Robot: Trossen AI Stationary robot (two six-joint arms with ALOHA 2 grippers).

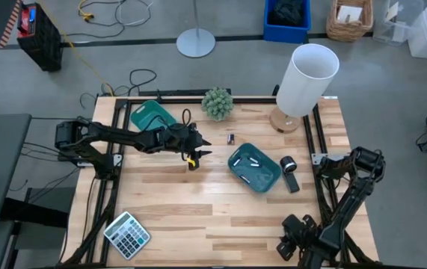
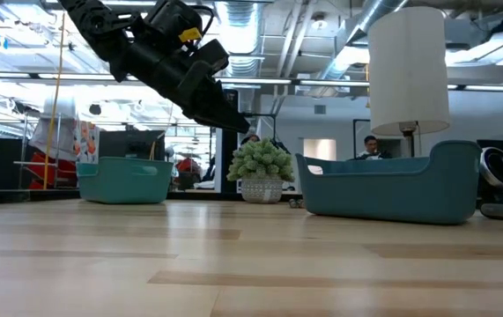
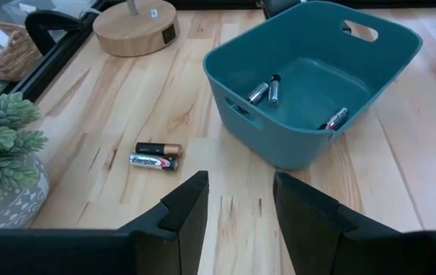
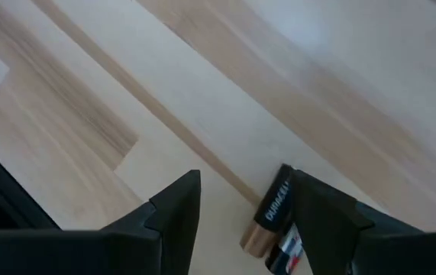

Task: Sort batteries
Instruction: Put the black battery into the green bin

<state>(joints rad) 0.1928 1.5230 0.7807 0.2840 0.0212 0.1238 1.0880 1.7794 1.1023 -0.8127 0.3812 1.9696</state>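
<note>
The left tool (image 1: 196,153) hangs open and empty above the table (image 1: 198,209), between the little green plant (image 1: 217,103) and the teal tray (image 1: 254,167). Two batteries (image 3: 156,155) lie side by side on the wood near that tray, and a few more batteries (image 3: 266,91) lie inside it. The right tool (image 4: 244,218) sits low at the table's near corner, open with two batteries on the table below it, and the lamp (image 1: 303,86), calculator (image 1: 127,235) and second tray (image 1: 152,116) stand apart.

left gripper (image 1: 196,153) hovers, fingers parted; right gripper (image 4: 237,221) low, fingers apart
</note>
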